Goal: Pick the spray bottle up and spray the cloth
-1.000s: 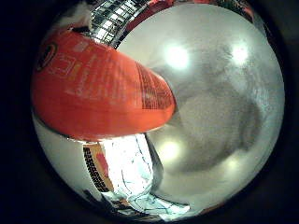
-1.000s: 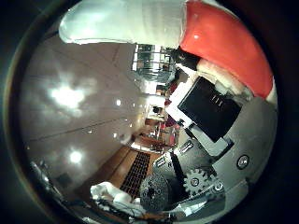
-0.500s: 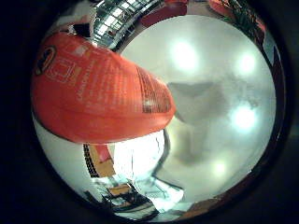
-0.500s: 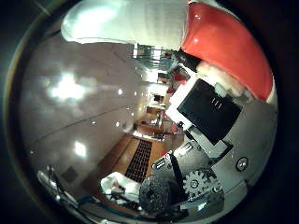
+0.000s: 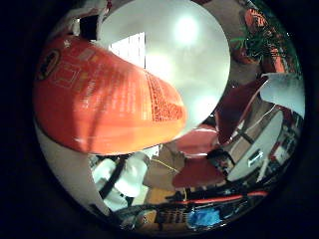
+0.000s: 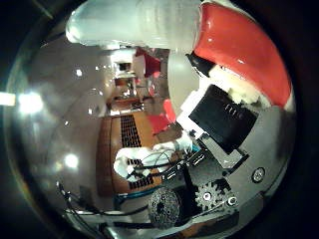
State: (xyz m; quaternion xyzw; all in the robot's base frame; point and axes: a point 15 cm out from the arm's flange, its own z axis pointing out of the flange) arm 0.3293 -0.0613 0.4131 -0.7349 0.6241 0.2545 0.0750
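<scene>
The orange spray bottle with printed text fills much of the little finger side view, so it is close against my palm. Its orange body also shows in the thumb side view, with a white fingertip curled over it. My right hand, of black and white parts with a gear, is shut on the bottle, which hangs in the air. A small crumpled blue thing lies far below; I cannot tell whether it is the cloth.
Behind the bottle is a pale round tabletop that reflects the lights. Red chairs, a white robot base and a green plant stand in the room. A wooden wall shows in the thumb side view.
The little finger side view has swung from mostly tabletop toward the room with chairs, so the camera has turned with the hand. The bottle stays held in the same grip.
</scene>
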